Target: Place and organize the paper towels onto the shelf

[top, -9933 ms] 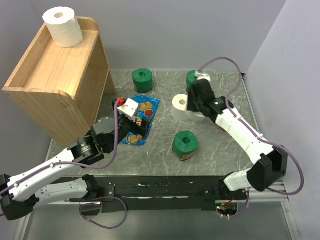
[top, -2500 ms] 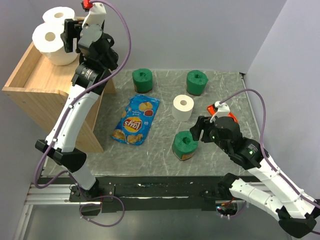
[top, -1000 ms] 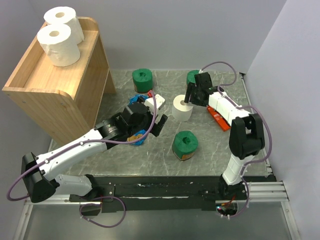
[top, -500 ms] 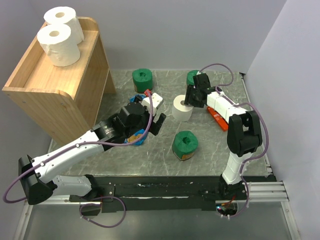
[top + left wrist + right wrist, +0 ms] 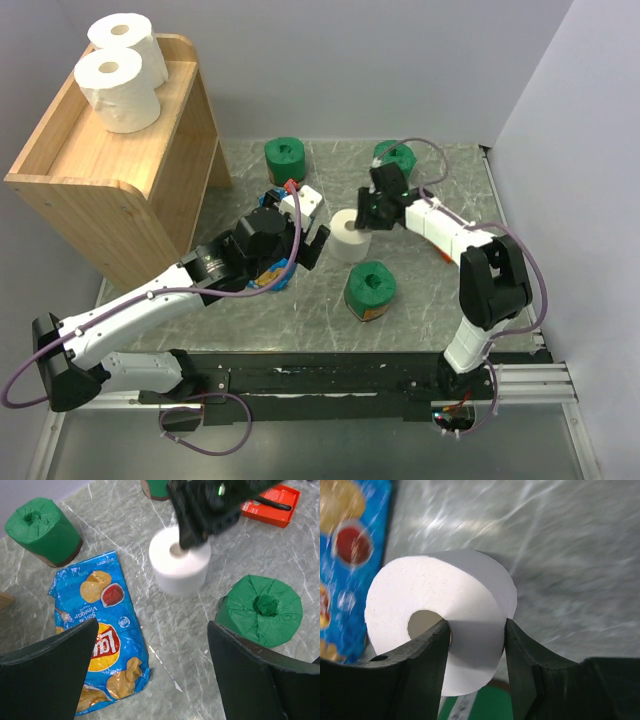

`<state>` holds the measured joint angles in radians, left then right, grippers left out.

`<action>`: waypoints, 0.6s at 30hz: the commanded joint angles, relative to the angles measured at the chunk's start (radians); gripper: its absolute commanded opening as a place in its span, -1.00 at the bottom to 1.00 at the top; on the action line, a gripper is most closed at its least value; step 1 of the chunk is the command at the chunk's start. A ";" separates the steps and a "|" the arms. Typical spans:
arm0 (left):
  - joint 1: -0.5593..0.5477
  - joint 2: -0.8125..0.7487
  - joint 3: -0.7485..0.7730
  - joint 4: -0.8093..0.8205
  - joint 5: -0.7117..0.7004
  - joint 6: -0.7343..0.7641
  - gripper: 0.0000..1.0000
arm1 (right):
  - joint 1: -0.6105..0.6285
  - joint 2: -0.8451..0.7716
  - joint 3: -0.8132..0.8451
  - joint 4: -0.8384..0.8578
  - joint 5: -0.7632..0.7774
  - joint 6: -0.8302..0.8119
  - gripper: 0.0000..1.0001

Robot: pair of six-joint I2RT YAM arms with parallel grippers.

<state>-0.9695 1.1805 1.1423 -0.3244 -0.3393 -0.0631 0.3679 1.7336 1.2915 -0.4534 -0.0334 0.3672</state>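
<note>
Two white rolls stand on the shelf, on its tray top at far left. My left jaws hang spread wide over the chip bag on the bench. Just right of it, my right jaws pinch the third white roll by its wall, one finger down its core. Three green rolls sit around it.

You've brought the right gripper down onto the loose white roll. It now pinches the roll's wall, one finger in the hollow and one outside, where a second ago it sat at the roll's far edge. The roll has shifted away from the far green roll, toward the near green roll. Your left gripper, up at the shelf moments back, has come down over the chip bag and crept closer, jaws wide.
</note>
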 commanded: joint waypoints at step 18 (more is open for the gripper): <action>-0.113 0.030 0.031 -0.028 -0.073 -0.021 0.93 | 0.256 -0.256 -0.101 -0.027 0.074 0.053 0.76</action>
<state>-1.0542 1.1793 1.1385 -0.3275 -0.3920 -0.0479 0.6220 1.6154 1.1999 -0.4629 -0.0418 0.4053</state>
